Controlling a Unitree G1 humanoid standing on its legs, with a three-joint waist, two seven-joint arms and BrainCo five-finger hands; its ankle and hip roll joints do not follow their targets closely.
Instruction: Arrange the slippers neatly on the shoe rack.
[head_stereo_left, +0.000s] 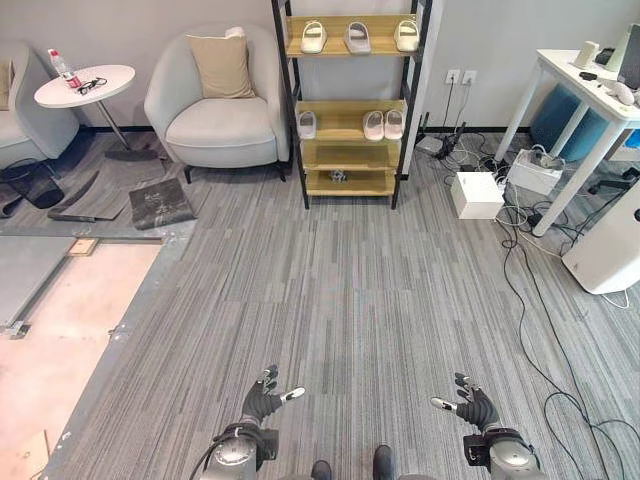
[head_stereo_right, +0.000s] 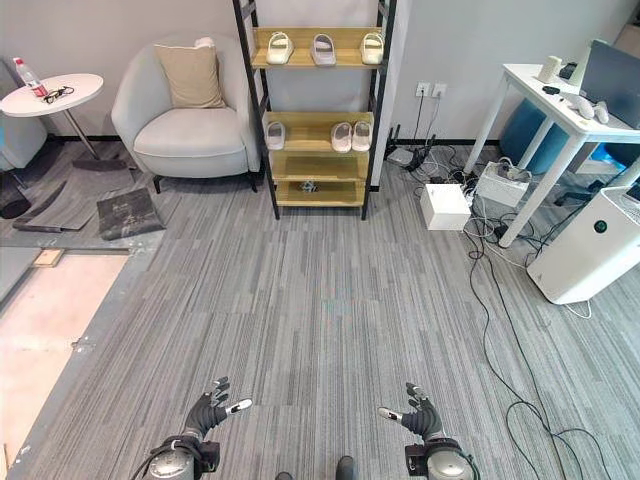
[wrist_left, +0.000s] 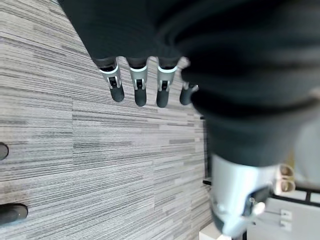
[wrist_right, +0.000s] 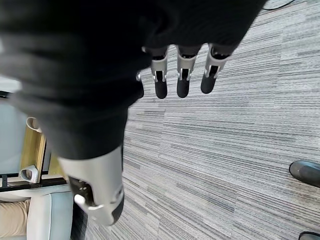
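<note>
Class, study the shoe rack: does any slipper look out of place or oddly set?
Yes. On the shoe rack, the middle shelf holds a lone slipper at its left end, apart from the pair at the right. The top shelf's three slippers sit spaced singly, not paired.

The shoe rack (head_stereo_left: 345, 110) stands against the back wall, an armchair (head_stereo_left: 218, 105) just to its left. Three slippers (head_stereo_left: 357, 37) sit on its top shelf, three more (head_stereo_left: 383, 124) on the middle shelf, and something small, perhaps a toy (head_stereo_left: 339, 177), on the lowest. A desk (head_stereo_left: 585, 95) stands far right.
</note>
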